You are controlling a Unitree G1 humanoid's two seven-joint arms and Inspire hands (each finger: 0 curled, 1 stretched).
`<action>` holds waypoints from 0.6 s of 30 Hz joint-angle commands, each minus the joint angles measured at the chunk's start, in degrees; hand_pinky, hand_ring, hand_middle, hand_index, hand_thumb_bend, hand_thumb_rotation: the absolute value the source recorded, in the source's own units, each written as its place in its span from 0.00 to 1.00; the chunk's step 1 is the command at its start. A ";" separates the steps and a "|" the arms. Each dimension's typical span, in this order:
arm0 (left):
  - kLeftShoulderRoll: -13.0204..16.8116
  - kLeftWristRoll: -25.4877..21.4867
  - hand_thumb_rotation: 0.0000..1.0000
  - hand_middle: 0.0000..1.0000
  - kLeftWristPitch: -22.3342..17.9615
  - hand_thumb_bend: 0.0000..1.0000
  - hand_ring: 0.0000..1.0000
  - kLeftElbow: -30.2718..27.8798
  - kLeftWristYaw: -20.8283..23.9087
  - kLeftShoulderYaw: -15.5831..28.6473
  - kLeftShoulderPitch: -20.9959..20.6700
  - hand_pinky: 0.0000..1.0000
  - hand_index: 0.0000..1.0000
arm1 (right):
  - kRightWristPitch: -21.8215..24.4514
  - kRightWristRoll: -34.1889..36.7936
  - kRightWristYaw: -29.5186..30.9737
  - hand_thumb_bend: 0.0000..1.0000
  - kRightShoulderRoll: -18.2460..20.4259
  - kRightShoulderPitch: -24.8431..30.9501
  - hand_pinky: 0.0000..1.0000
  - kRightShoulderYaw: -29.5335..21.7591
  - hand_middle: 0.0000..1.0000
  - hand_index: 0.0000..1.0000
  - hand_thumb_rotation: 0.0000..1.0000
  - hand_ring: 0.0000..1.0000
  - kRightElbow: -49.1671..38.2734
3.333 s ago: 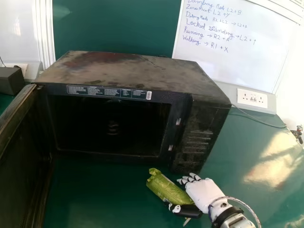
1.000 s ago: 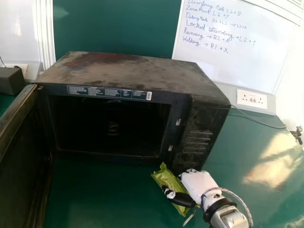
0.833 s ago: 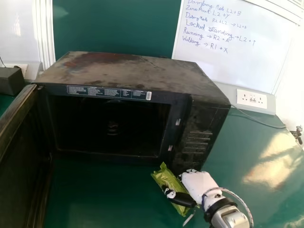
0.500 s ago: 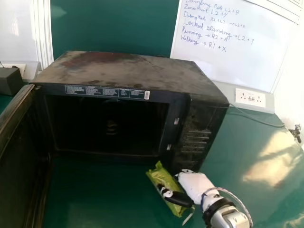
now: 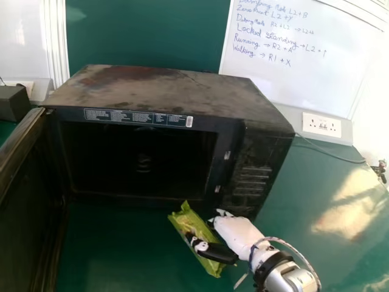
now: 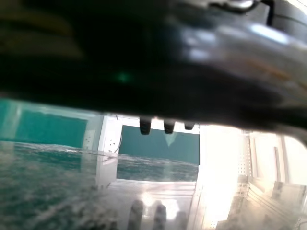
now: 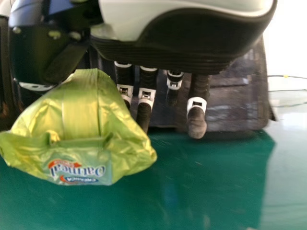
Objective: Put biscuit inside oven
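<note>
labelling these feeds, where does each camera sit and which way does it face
Head view: on the robot's head, facing forward and down at the microwave oven; right hand shows.
Left wrist view: at that wrist, facing across a glossy surface; left hand shows.
Right wrist view: at that wrist, facing the biscuit packet; right hand shows.
Head and right wrist share that hand and packet.

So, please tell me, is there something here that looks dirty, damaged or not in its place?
The oven looks odd: its top is blotchy, with pale and reddish-brown patches, so it seems dusty or stained. The biscuit packet is slanted, but the right hand holds it, so that seems no fault.
</note>
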 commanded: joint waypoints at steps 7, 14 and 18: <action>-0.47 0.25 0.55 0.82 -0.08 0.71 0.74 0.66 0.51 0.11 -0.03 0.60 0.84 | -0.37 3.63 -0.66 0.50 2.61 -1.29 0.11 -0.25 0.49 0.49 0.00 0.42 -2.21; -0.22 -0.55 0.56 0.81 0.12 0.72 0.72 0.91 0.26 -0.27 -0.32 0.56 0.81 | -0.13 4.26 -0.41 0.50 4.31 -1.93 0.11 0.57 0.48 0.49 0.00 0.41 -3.95; -0.24 -0.40 0.56 0.81 0.16 0.72 0.74 0.99 0.50 -0.21 -0.37 0.62 0.81 | -0.45 3.97 -0.53 0.50 4.95 -2.82 0.11 1.28 0.48 0.49 0.00 0.41 -3.99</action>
